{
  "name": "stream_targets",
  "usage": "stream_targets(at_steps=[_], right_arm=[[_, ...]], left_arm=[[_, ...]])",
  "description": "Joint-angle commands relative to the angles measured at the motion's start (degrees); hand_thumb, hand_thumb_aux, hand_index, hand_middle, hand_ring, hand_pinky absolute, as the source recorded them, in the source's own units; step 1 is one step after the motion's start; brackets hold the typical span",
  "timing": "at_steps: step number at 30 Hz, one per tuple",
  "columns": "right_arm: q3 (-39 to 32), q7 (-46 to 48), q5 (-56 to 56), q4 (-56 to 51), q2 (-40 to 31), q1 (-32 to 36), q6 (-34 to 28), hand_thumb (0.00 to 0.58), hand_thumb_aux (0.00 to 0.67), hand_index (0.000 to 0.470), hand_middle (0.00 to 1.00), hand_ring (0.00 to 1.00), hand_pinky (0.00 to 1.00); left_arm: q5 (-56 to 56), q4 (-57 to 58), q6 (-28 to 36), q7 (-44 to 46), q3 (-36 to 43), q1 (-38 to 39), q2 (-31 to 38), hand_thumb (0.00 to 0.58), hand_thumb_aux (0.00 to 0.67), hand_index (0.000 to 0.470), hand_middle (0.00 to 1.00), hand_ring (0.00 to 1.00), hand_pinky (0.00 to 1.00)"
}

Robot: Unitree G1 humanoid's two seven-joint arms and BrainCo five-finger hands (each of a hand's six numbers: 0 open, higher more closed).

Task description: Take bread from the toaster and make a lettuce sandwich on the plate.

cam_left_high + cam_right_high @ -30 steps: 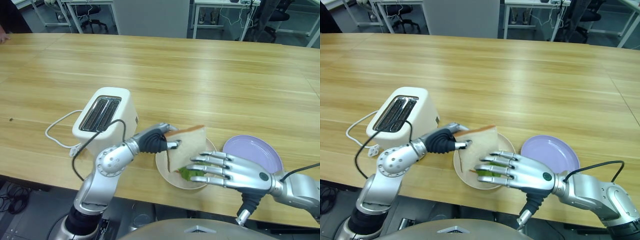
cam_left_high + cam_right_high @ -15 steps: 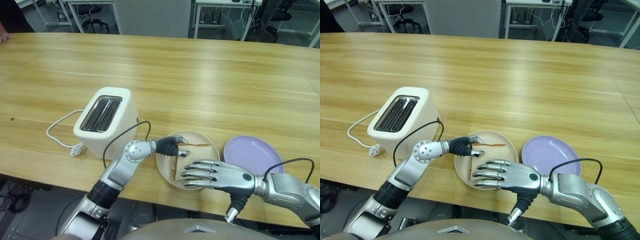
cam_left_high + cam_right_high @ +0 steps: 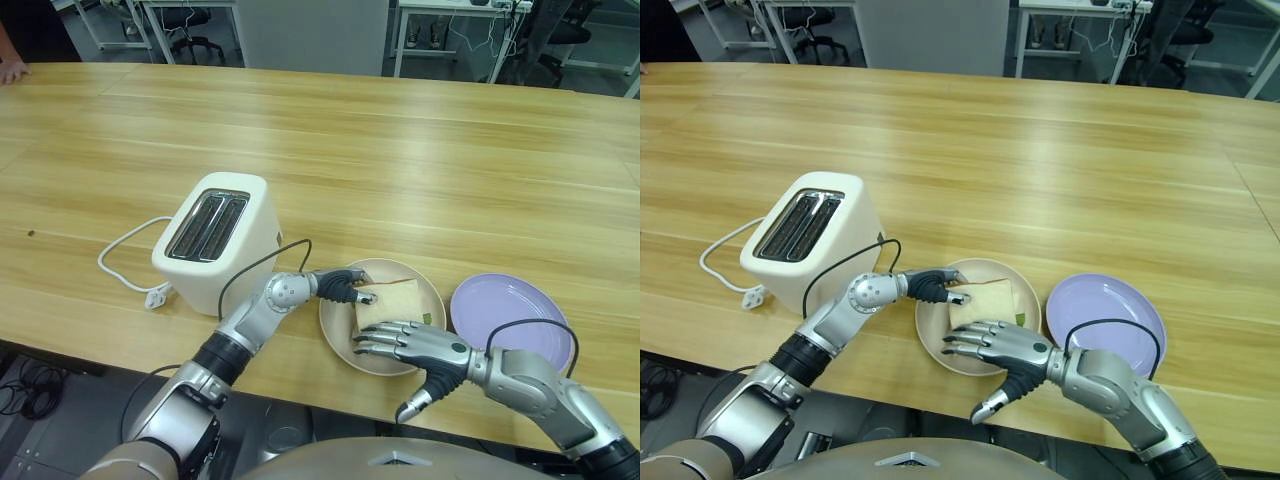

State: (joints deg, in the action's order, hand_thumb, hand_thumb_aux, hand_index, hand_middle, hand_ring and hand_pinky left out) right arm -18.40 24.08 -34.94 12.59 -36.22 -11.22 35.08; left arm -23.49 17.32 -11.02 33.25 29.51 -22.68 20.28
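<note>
A white toaster [image 3: 212, 240] stands at the left with its two slots facing up. To its right, the beige plate [image 3: 336, 330] holds a bread slice [image 3: 392, 299] lying flat, and a bit of green lettuce [image 3: 425, 318] peeks out at the slice's right edge. My left hand [image 3: 345, 285] is at the slice's left corner, its fingers curled on the bread's edge. Over the plate's near rim, my right hand [image 3: 405, 342] hovers palm down. Its fingers are spread, their tips at the slice's near edge, and it holds nothing.
An empty purple plate [image 3: 512, 316] sits just right of the beige one. The toaster's white cable [image 3: 122, 272] loops on the table to its left. Beyond the plates lies bare wooden table [image 3: 400, 170]. The table's front edge is close under both arms.
The bread slice, held tilted above the plate a second ago, now lies flat over the lettuce. My left hand came down with it. My right hand drew back toward the plate's near rim.
</note>
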Motion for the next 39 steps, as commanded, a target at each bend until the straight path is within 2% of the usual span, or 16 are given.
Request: stream_targets(at_steps=[1, 9, 10, 11, 12, 13, 14, 15, 16, 21, 28, 29, 31, 32, 33, 39], right_arm=[[-1.1, 0.8, -2.1, -2.4, 1.7, 0.6, -5.3, 0.0, 0.0, 0.0, 0.0, 0.0, 0.0], [-1.7, 2.6, 1.1, -3.4, 5.8, -0.2, -14.9, 0.0, 0.0, 0.0, 0.0, 0.0, 0.0], [-1.7, 2.7, 1.5, -3.3, 6.0, -0.4, -15.7, 0.0, 0.0, 0.0, 0.0, 0.0, 0.0], [-1.5, 3.0, 2.7, -3.2, 6.6, -0.6, -17.2, 0.0, 0.0, 0.0, 0.0, 0.0, 0.0], [-1.4, 3.3, 3.6, -3.0, 7.0, -0.7, -18.4, 0.0, 0.0, 0.0, 0.0, 0.0, 0.0], [-1.3, 3.5, 4.4, -3.0, 7.3, -0.7, -19.3, 0.0, 0.0, 0.0, 0.0, 0.0, 0.0], [-1.0, 3.7, 5.6, -2.9, 8.0, -0.6, -20.9, 0.0, 0.0, 0.0, 0.0, 0.0, 0.0], [-0.8, 3.8, 6.4, -2.9, 8.3, -0.6, -21.9, 0.0, 0.0, 0.0, 0.0, 0.0, 0.0], [-0.5, 3.7, 7.4, -2.9, 8.8, -0.4, -23.0, 0.0, 0.0, 0.0, 0.0, 0.0, 0.0], [0.6, 3.3, 11.3, -2.7, 10.8, 0.3, -27.5, 0.0, 0.0, 0.0, 0.0, 0.0, 0.0], [2.9, 1.4, 17.8, 1.5, 14.0, 0.1, -29.7, 0.0, 0.0, 0.0, 0.0, 0.0, 0.0], [3.9, 1.6, 21.2, 3.0, 15.4, -0.3, -31.4, 0.062, 0.037, 0.025, 0.0, 0.0, 0.0], [5.6, 1.4, 25.5, 5.5, 17.4, -0.8, -33.5, 0.066, 0.039, 0.027, 0.0, 0.0, 0.0], [6.1, 1.3, 26.8, 6.6, 17.9, -1.0, -34.1, 0.066, 0.039, 0.027, 0.0, 0.0, 0.0], [6.5, 1.2, 27.5, 7.4, 18.3, -1.1, -34.8, 0.0, 0.0, 0.0, 0.0, 0.0, 0.0], [9.5, 0.5, 35.0, 13.4, 21.1, -1.7, -43.4, 0.0, 0.0, 0.0, 0.0, 0.0, 0.0]], left_arm=[[-4.6, 3.4, -2.9, -3.1, 1.8, -1.4, 0.5, 0.58, 0.67, 0.46, 1.0, 1.0, 1.0], [-16.5, 3.4, -6.5, -13.4, 4.4, -3.8, 2.1, 0.58, 0.67, 0.46, 1.0, 1.0, 1.0], [-18.5, 2.6, -6.7, -15.7, 4.5, -4.1, 2.4, 0.0, 0.0, 0.0, 1.0, 1.0, 1.0], [-20.7, 1.2, -6.4, -18.4, 4.1, -4.5, 2.7, 0.0, 0.0, 0.0, 1.0, 1.0, 1.0], [-22.1, 0.3, -6.2, -20.3, 3.8, -4.8, 2.9, 0.0, 0.0, 0.0, 0.85, 0.85, 0.85], [-23.7, -0.7, -6.0, -22.4, 3.5, -5.0, 3.2, 0.0, 0.0, 0.0, 0.6, 0.6, 0.6], [-25.0, -2.6, -5.6, -24.3, 2.6, -4.9, 3.6, 0.0, 0.0, 0.0, 0.43, 0.43, 0.43], [-25.9, -3.8, -5.3, -25.6, 2.1, -4.8, 3.9, 0.0, 0.0, 0.0, 0.43, 0.43, 0.43], [-26.7, -5.8, -4.4, -26.7, 1.3, -4.2, 4.2, 0.0, 0.0, 0.0, 0.0, 0.0, 0.0], [-26.6, -14.4, -0.2, -25.4, -1.0, 0.6, 4.2, 0.0, 0.0, 0.0, 0.0, 0.0, 0.0], [-26.7, -27.7, 5.8, -21.5, -2.5, 12.3, 2.5, 0.0, 0.0, 0.0, 0.0, 0.0, 0.0], [-26.1, -30.8, 6.8, -21.1, -3.2, 15.0, 2.1, 0.0, 0.0, 0.0, 0.0, 0.0, 0.0], [-25.4, -36.7, 8.3, -20.2, -4.1, 20.2, 1.6, 0.0, 0.0, 0.0, 0.0, 0.0, 0.0], [-25.0, -39.8, 9.2, -20.0, -4.8, 23.2, 1.2, 0.0, 0.0, 0.0, 0.0, 0.0, 0.0], [-24.7, -42.1, 9.8, -19.9, -5.3, 25.6, 0.8, 0.0, 0.0, 0.0, 0.0, 0.0, 0.0], [-21.3, -55.5, 11.5, -21.0, -7.3, 41.7, -2.5, 0.0, 0.0, 0.0, 0.0, 0.0, 0.0]])
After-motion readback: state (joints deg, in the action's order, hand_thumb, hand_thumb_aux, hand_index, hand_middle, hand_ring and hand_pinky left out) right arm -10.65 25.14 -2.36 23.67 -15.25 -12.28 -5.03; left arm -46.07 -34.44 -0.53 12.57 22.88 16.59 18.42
